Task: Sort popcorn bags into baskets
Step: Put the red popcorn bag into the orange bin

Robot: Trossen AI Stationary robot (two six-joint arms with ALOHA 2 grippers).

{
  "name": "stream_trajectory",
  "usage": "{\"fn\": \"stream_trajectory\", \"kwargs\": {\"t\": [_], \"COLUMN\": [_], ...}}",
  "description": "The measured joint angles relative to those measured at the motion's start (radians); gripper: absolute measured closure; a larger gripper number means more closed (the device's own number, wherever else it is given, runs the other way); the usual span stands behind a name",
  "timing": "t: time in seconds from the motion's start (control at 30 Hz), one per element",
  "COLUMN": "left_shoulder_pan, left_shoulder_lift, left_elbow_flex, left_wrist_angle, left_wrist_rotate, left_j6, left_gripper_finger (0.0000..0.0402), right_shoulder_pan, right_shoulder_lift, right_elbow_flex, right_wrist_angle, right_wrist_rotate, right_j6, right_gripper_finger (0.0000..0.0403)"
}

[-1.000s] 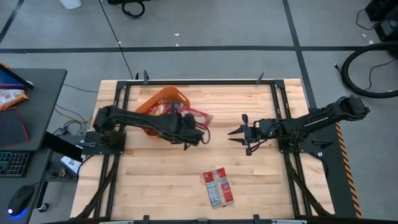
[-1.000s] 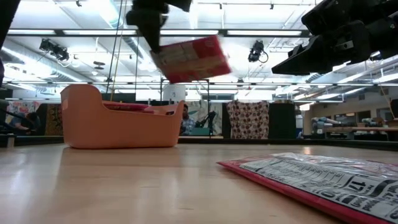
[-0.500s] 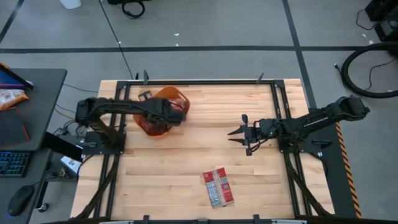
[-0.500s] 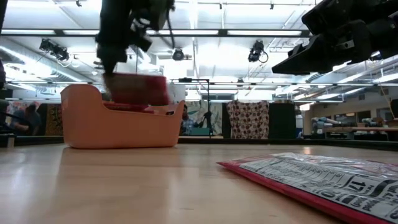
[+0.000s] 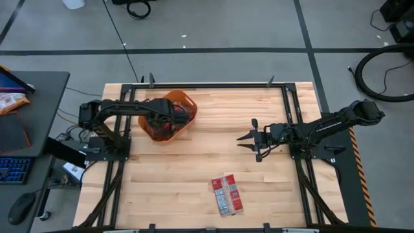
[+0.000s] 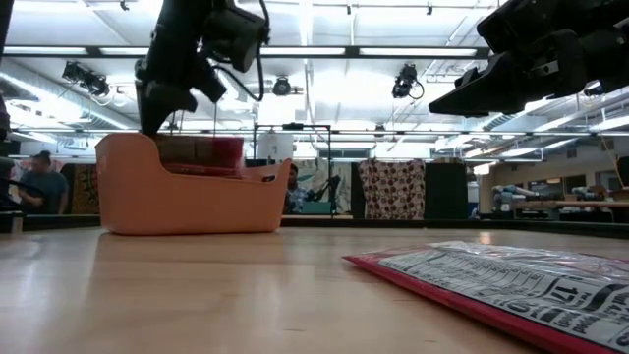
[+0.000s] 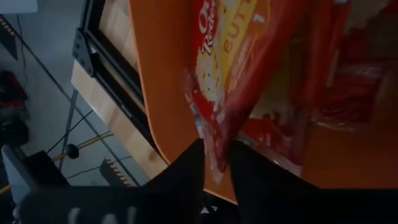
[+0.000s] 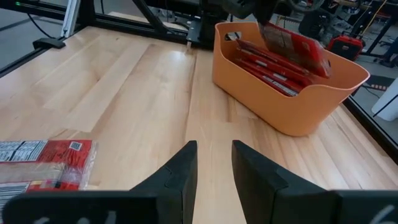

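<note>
Orange tub (image 5: 169,116) sits at about ten o'clock on the wooden table (image 5: 213,168), seen from above, with several red bags stacked inside it. The left gripper (image 5: 173,116) reaches over the tub, and its fingers (image 7: 186,168) are letting go of the edge of one red bag (image 7: 242,81), which hangs down into the tub beside the others; in the low view that bag (image 6: 201,150) shows just above the rim (image 6: 187,182), probably resting on the stack, though the wall hides the contact. From the right wrist that bag (image 8: 292,42) leans tilted over the flat ones below it.

The right gripper (image 5: 248,138) waits near the table's centre, toward three o'clock, above the wood with its fingers (image 8: 180,168) spread apart and nothing between them.

One more bag lies flat at about six o'clock, well apart from the tub; it fills the near foreground in the low view (image 6: 501,285).
</note>
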Motion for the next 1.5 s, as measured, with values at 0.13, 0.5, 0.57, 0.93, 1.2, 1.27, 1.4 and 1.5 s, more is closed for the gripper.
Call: {"fn": "stream_trajectory", "kwargs": {"t": [0.13,0.5,0.57,0.93,1.2,1.27,1.4,1.5], "left_shoulder_pan": [-0.005,-0.089,-0.104,-0.248,-0.342,-0.352,-0.358,-0.356], "left_shoulder_lift": [0.000,0.001,0.001,0.018,0.068,0.074,0.076,0.076], "left_elbow_flex": [0.051,0.128,0.128,0.129,0.129,0.129,0.129,0.129], "left_wrist_angle": [-0.002,0.056,0.082,0.560,0.745,0.752,0.754,0.752], "left_wrist_rotate": [0.001,0.009,0.008,0.090,0.088,0.088,0.087,0.085], "left_j6": [0.001,0.009,0.020,0.313,0.511,0.537,0.538,0.493], "left_gripper_finger": [0.0289,0.0272,0.0272,0.0271,0.0271,0.0271,0.0271,0.0271], "right_shoulder_pan": [0.000,0.000,0.000,0.000,0.000,-0.002,-0.003,-0.003], "right_shoulder_lift": [0.000,0.000,0.000,0.002,0.005,0.014,0.031,0.047], "right_elbow_flex": [0.000,0.000,0.000,0.000,0.001,0.002,0.002,0.002], "right_wrist_angle": [0.000,0.000,0.000,-0.001,0.000,0.009,0.019,0.038], "right_wrist_rotate": [0.000,-0.001,-0.001,-0.001,-0.002,-0.001,-0.001,-0.001], "right_j6": [0.002,0.004,0.004,0.010,0.023,0.019,0.008,0.011], "right_gripper_finger": [0.0298,0.0298,0.0298,0.0298,0.0298,0.0298,0.0298,0.0298]}}
